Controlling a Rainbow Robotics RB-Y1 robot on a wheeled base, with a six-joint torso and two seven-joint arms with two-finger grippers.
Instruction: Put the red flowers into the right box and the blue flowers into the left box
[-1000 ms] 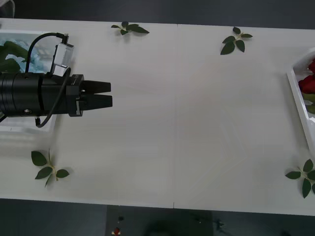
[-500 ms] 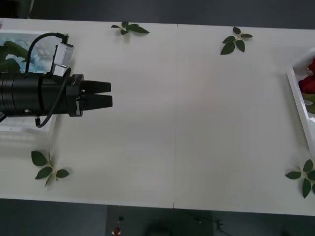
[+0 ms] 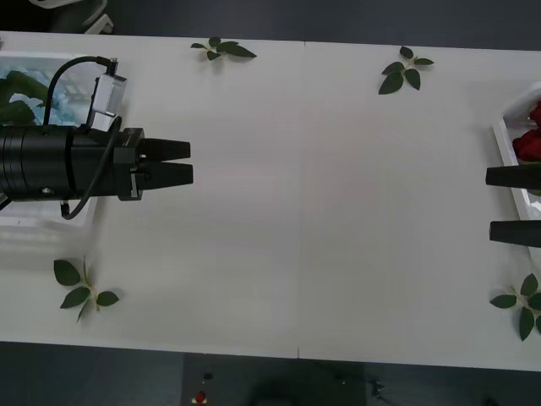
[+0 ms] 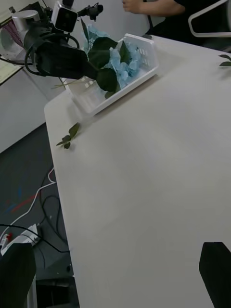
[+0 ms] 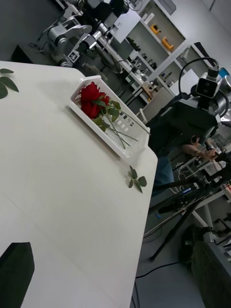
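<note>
- No readable brand, label or writing on anything in the frames.
- Left gripper (image 3: 188, 162): black tapered fingers pressed nearly together, nothing held, hovering over bare table (image 3: 338, 211) just right of the left box (image 3: 51, 216); black cylindrical arm with a cable loop and a small silver camera block.
- Right gripper (image 3: 514, 203): two black fingertips poking in at the right edge, spread apart, nothing between them, beside the right box (image 3: 505, 144).
- Blue flowers (image 4: 120, 60): pale blue petal clusters with big dark glossy leaves, lying in the left box, a white slotted plastic tray at the table's left end; right wrist view shows them plainly, front view has them mostly behind the arm.
- Red flowers (image 5: 91, 100): red blooms bunched at one end of the right box, thin green stems trailing along it; left wrist view shows the whole tray, front view just a red sliver at the edge.
- Table is matte white, smooth.
- Loose leaf sprigs (image 3: 83, 286) near the four corners, dark green, no blooms.
</note>
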